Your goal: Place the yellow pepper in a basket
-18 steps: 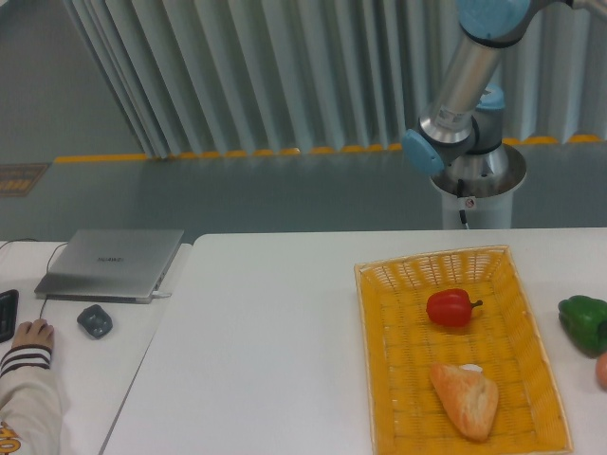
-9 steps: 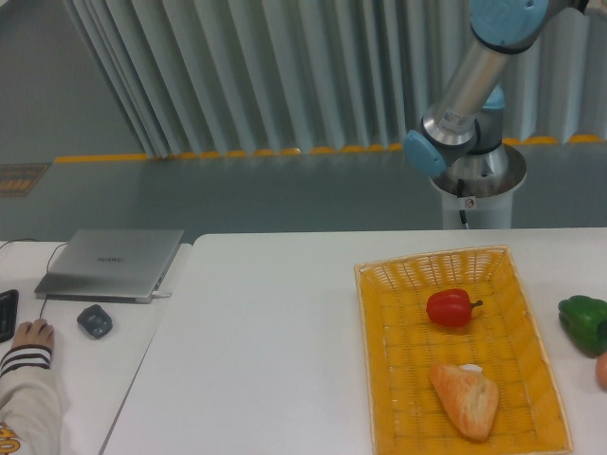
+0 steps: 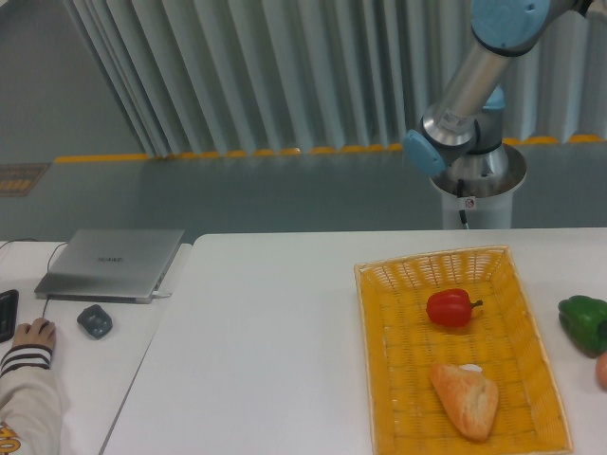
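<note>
The basket (image 3: 403,379) is a shallow yellow-orange wicker tray on the right half of the white table. Inside it lie a red pepper (image 3: 451,308) near the far end and a bread roll (image 3: 466,399) near the front. The yellow pepper is out of view. The arm's base, shoulder and upper link (image 3: 461,100) show behind the table, rising out of the top of the frame. The gripper itself is not in view.
A green pepper (image 3: 584,321) sits on the table right of the basket, with an orange object (image 3: 602,371) at the frame edge below it. A laptop (image 3: 110,263), a small grey device (image 3: 95,320) and a person's hand (image 3: 32,336) are on the left table.
The arm's upper link has swung slightly to the right and down. The objects on the table have not moved.
</note>
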Tool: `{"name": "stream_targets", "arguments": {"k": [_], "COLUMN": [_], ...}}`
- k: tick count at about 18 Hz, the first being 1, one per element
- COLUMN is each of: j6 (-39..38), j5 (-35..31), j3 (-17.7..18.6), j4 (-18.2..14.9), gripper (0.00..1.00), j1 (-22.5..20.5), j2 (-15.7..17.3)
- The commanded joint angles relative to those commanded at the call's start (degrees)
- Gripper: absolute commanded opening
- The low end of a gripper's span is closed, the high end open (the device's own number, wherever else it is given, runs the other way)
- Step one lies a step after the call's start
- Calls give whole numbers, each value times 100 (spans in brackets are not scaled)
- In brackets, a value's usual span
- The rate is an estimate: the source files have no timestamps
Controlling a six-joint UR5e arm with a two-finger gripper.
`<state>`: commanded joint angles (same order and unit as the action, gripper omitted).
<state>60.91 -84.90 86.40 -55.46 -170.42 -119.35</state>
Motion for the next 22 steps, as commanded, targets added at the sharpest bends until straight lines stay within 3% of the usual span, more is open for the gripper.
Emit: {"name": "stream_targets", "arguments": {"k": [6,9,13,17,22], "j6": [246,359,466,466,387], "j5": [9,114,123,325,334], "j3": [61,53,44,350,624], "j4": [123,149,141,9,-719], "gripper": [97,65,44,44,44], "j1": [44,53,70,149,597], "j2": [-88,-115,-53,578,1448]}}
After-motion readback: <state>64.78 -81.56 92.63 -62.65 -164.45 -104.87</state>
